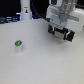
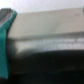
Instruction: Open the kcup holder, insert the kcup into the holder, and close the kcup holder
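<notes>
The pale table (image 1: 35, 65) is filling most of the exterior view, and everything below is being placed against it. The white robot arm is reaching down over the table's far side, toward the exterior view's right, and its gripper (image 1: 61, 33) is above the table, its fingers dark boxy shapes under the arm; I cannot make out the kcup holder (image 1: 60, 36). I cannot tell how wide the jaws are standing or whether they are gripping anything; the wrist view is showing only a blurred grey surface, a dark band and a teal edge. 1 tall white post (image 1: 25, 10) is standing at the table's far edge. The kcup (image 1: 19, 44), green top up, is resting on the table alone, well apart from the gripper.
</notes>
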